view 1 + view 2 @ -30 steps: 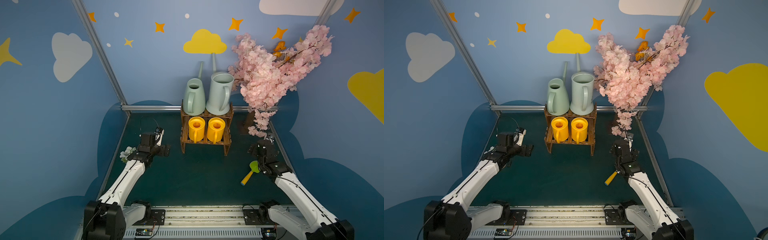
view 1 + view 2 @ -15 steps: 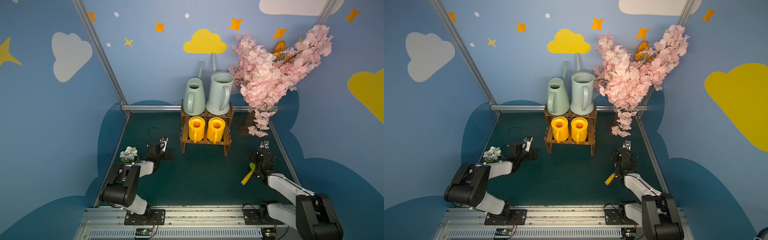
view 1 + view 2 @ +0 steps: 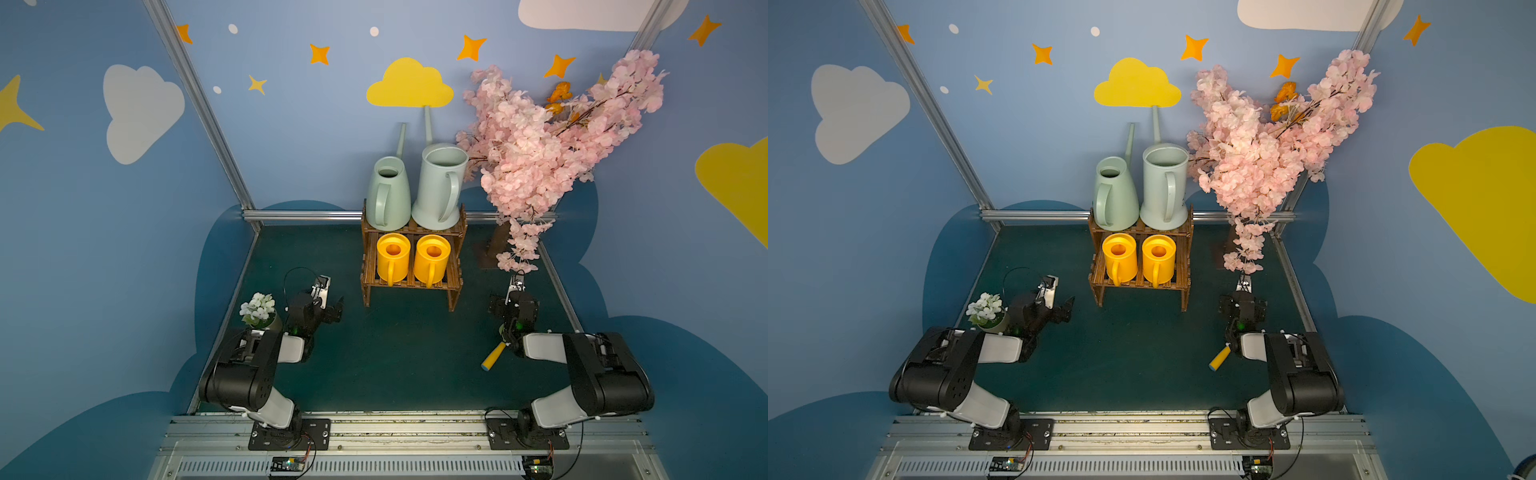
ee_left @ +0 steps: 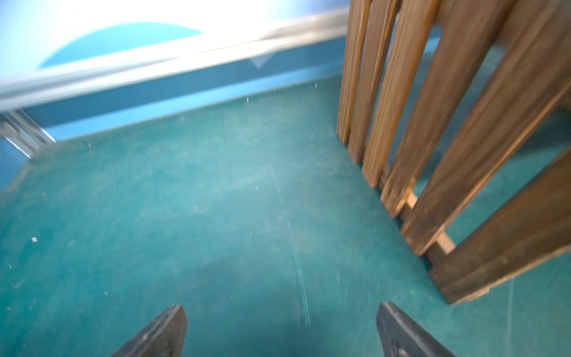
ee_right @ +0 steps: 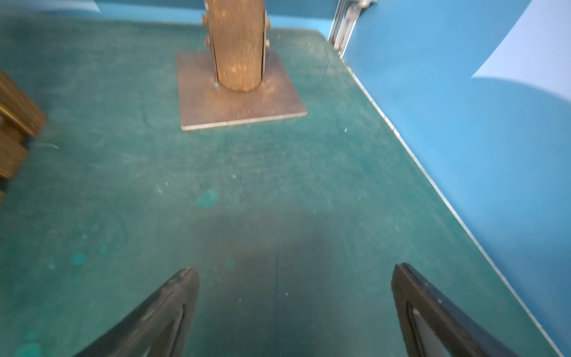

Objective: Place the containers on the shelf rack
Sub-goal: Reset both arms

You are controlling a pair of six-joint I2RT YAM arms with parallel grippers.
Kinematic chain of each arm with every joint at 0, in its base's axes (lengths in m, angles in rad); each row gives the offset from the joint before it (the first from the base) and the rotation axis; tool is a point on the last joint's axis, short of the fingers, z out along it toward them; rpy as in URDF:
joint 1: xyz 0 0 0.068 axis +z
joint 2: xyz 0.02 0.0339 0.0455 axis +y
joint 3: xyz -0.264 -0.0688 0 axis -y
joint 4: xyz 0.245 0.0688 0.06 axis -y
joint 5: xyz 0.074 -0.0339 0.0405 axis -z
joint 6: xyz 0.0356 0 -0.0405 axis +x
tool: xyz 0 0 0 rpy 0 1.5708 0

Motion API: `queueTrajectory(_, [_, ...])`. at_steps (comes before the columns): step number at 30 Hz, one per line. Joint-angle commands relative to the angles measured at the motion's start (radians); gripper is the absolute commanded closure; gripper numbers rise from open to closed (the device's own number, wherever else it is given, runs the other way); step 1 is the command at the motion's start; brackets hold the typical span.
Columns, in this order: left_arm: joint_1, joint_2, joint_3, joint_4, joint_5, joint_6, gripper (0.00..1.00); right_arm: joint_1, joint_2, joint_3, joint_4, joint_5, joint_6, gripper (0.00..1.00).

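The dark-brown shelf rack [image 3: 455, 291] stands at the back middle of the green table in both top views. On its upper tier stand a pale green watering can [image 3: 388, 199] and a grey-blue one [image 3: 438, 187], long spouts toward the back wall. Two small yellow cans [image 3: 392, 257] [image 3: 432, 259] stand side by side on the lower tier. My left gripper [image 3: 330, 297] hangs low to the rack's left, open and empty; its wrist view shows the rack's side slats [image 4: 432, 123] close by. My right gripper [image 3: 514, 297], also open and empty, sits low to the rack's right.
A small pot of white flowers [image 3: 258, 309] stands beside the left arm. A toy shovel with a yellow handle [image 3: 493, 357] lies by the right arm. The pink blossom tree [image 3: 540, 145] overhangs the back right, its brown base plate [image 5: 241, 92] ahead of the right gripper.
Both arms have folded, while the grippers have stayed at about the same spot. The flower pot now shows fully beside the left arm. The cans have not moved.
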Motion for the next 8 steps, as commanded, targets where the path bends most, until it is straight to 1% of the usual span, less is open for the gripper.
queueTrajectory(1, [0.005,0.011,-0.004,0.065,0.021,-0.004,0.00,-0.026,-0.013,-0.001,0.088,-0.054,0.008,0.02])
queueTrajectory(8, [0.004,0.011,-0.005,0.064,0.024,-0.003,0.00,-0.033,-0.015,0.004,0.077,-0.068,0.009,0.02])
